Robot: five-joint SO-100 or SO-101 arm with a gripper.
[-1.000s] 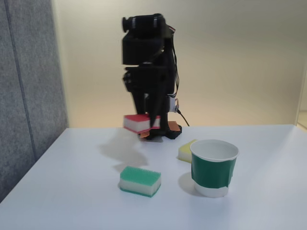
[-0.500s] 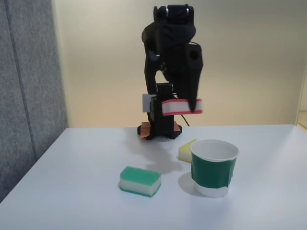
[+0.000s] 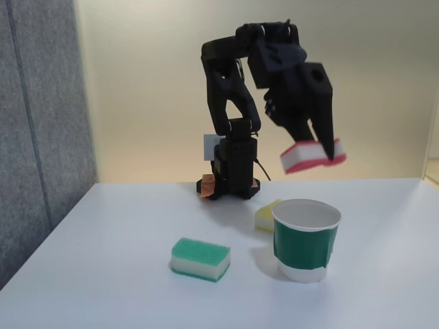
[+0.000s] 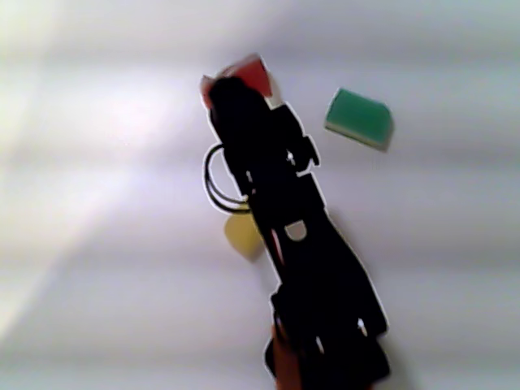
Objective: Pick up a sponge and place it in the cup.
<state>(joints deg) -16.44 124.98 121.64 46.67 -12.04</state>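
Red-topped sponge (image 3: 312,156) clamped in gripper (image 3: 322,152), airborne above the cup (image 3: 306,240). Green sponge (image 3: 200,258) sits left of cup; yellow sponge (image 3: 266,215) just behind.

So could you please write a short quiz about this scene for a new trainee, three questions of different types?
1. True or false: the pincer holds the small red-topped rectangular sponge in the air.
2. Which sponge lies partly hidden behind the green-banded paper cup in the fixed view? A) yellow sponge B) green-topped sponge C) a blue sponge
3. Fill in: the held sponge is ____ the cup's rim, not inside the cup.

Key: 1 true; 2 A; 3 above
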